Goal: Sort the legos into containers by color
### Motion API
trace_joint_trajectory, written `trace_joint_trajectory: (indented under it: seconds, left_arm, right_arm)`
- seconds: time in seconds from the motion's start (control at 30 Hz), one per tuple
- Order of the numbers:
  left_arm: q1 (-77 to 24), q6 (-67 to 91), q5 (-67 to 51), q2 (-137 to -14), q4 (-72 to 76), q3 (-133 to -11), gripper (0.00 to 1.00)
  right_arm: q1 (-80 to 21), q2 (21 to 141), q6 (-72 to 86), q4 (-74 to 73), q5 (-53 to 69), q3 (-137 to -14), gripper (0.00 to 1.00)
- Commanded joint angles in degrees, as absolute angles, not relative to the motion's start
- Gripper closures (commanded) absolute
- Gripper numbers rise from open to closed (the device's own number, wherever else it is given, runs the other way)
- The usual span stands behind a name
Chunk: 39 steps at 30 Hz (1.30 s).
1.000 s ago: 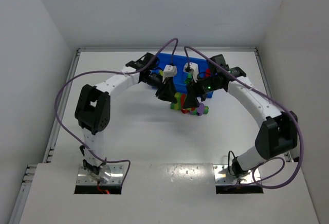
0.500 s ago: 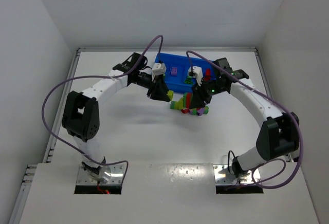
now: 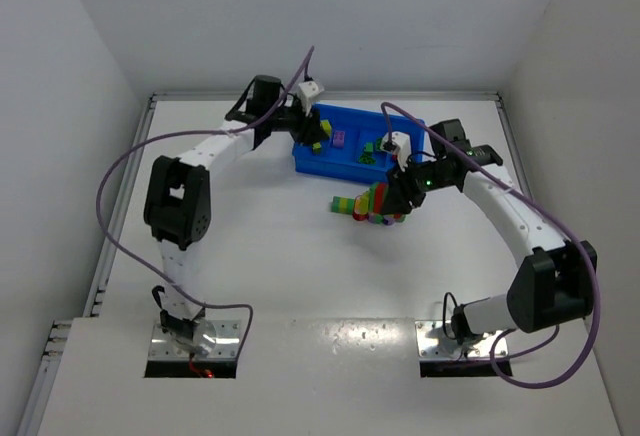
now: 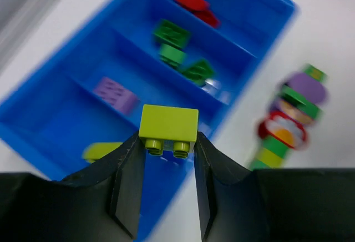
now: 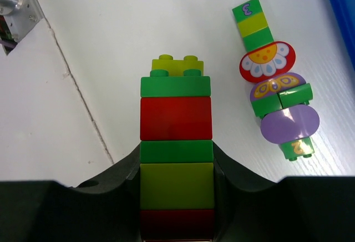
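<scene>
A white table (image 3: 260, 246) boxed in by white walls (image 3: 80, 46) carries a rectangular bright-blue plastic tray (image 3: 345, 164) with four side-by-side compartments, set at the far middle. Two white-and-black arms reach in from the near edge, each trailing a purple cable (image 3: 115, 186). From overhead, the left arm's wrist covers the tray's far left corner and the right arm's black wrist stands in front of its right end.

The left wrist view shows the compartments, running from the right end to the left:
- red bricks (image 4: 191, 0)
- green bricks (image 4: 177, 48)
- one purple brick (image 4: 115, 93)
- a yellow-green one (image 4: 102, 150), partly hidden behind a finger

In that view a loose stick on the table is too blurred to read. From overhead the bricks are too small to tell apart. In the right wrist view, the near end of the held stick is cut off by the bottom of the frame.

The left gripper (image 4: 168, 145) is closed on a single yellow-green plastic brick (image 4: 168, 124), pinched by its sides with its studs facing back toward the gripper. It is held above the left end of the tray and does not touch it. Which compartment lies directly beneath cannot be told.

The right gripper (image 5: 176, 150) is clamped on a striped stick of snapped bricks (image 5: 176, 114), banded yellow-green, green, red, green, yellow-green and red. It is held above the table just near of the tray. Just beside it a second loose stick (image 5: 274, 97) lies flat on the table, made of green, yellow and purple bricks with printed oval pieces.
</scene>
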<state>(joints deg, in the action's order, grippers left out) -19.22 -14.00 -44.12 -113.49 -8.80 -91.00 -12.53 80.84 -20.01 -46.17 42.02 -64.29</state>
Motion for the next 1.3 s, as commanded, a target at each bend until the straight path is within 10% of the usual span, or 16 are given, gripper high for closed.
trace_joint_trajectory:
  seconds: [0.0,0.2,0.47,0.63,0.77,1.27]
  left_arm:
    - [-17.15,-5.28,-34.37,-121.78,-3.52,-99.65,0.78]
    - [-16.61,-3.16,-31.64,-130.77,-7.11,-109.07,0.76]
    - [-16.09,-2.46,-35.57,-127.82,-3.64,-105.15,0.06]
    - [-12.4,7.02,-56.55,-118.76,15.26,-92.29,0.06]
    - [-11.87,-3.19,-79.66,-118.04,-4.44,-97.9,0.12]
    - [-16.52,-7.46,-85.97,-102.4,-11.77,-82.44,0.17]
  right_arm:
    - [-12.13,79.28,-18.02,-43.51,43.68,-66.09,1.0]
    - [-11.6,79.8,-17.49,-42.46,43.68,-67.23,1.0]
    - [-11.07,80.95,-16.96,-41.92,45.35,-67.76,1.0]
    - [-10.55,82.18,-17.49,-41.92,49.99,-68.81,1.0]
    - [-10.02,85.59,-18.02,-41.22,55.27,-71.19,1.0]
    - [-12.56,93.69,-13.1,-34.37,62.4,-81.29,1.0]
